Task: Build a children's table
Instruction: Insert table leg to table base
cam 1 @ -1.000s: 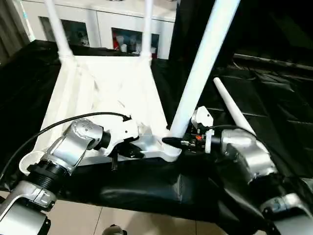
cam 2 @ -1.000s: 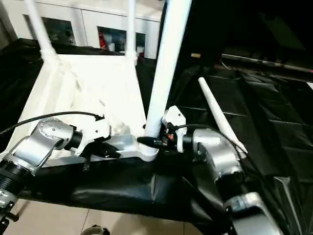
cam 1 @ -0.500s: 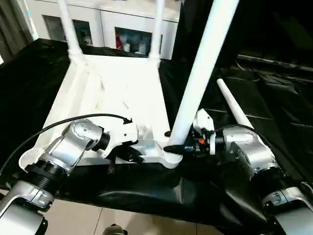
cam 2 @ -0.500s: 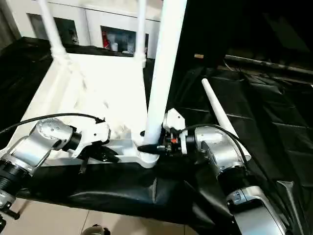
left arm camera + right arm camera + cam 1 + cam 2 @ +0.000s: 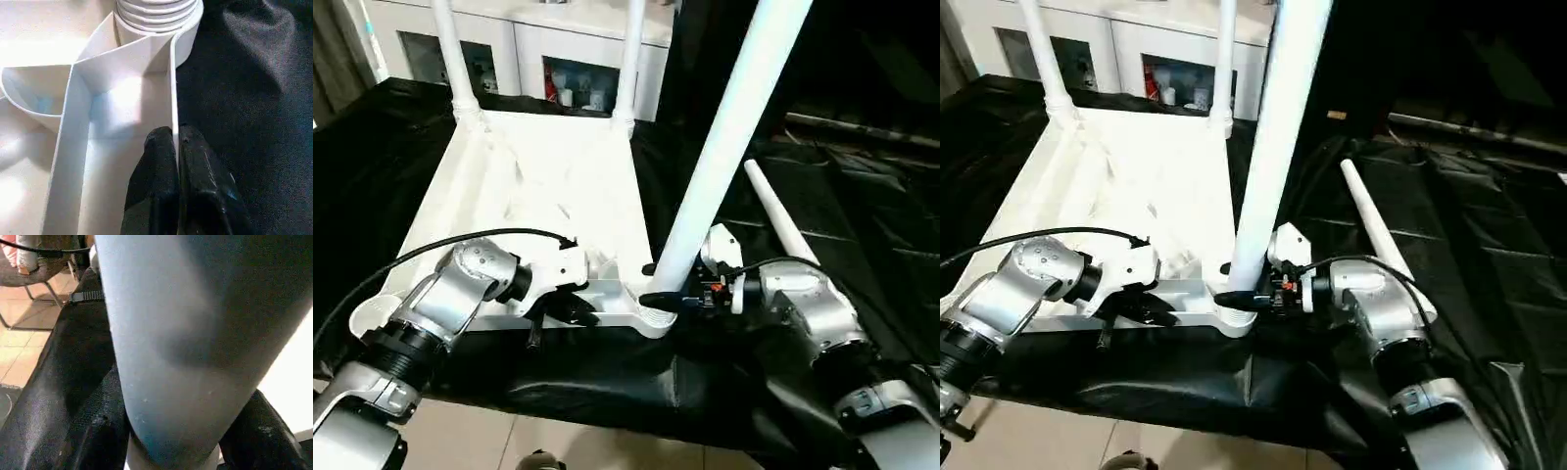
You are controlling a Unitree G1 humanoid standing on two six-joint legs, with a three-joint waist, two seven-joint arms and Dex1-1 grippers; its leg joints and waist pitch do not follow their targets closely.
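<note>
The children's table lies upside down on black cloth: its white ribbed tabletop (image 5: 538, 196) has two legs (image 5: 450, 49) (image 5: 628, 59) standing in the far corner sockets. A third leg (image 5: 724, 137) stands, leaning right, in the near right socket (image 5: 651, 315). My right gripper (image 5: 668, 296) is shut on this leg just above the socket, a black finger (image 5: 98, 435) on each side of it (image 5: 186, 333). My left gripper (image 5: 175, 133) is shut on the tabletop's thin near rim wall (image 5: 172, 88), left of that socket. A fourth leg (image 5: 783, 225) lies loose on the cloth to the right.
Behind the tabletop stands a white cabinet with glass doors (image 5: 578, 78). The black cloth (image 5: 1469, 225) is wrinkled and drapes over the near edge (image 5: 607, 392) toward a tiled floor. A black cable (image 5: 460, 245) arcs over my left forearm.
The head view has shifted a little. Both grippers hold as before, and the leg stays in the near right socket.
</note>
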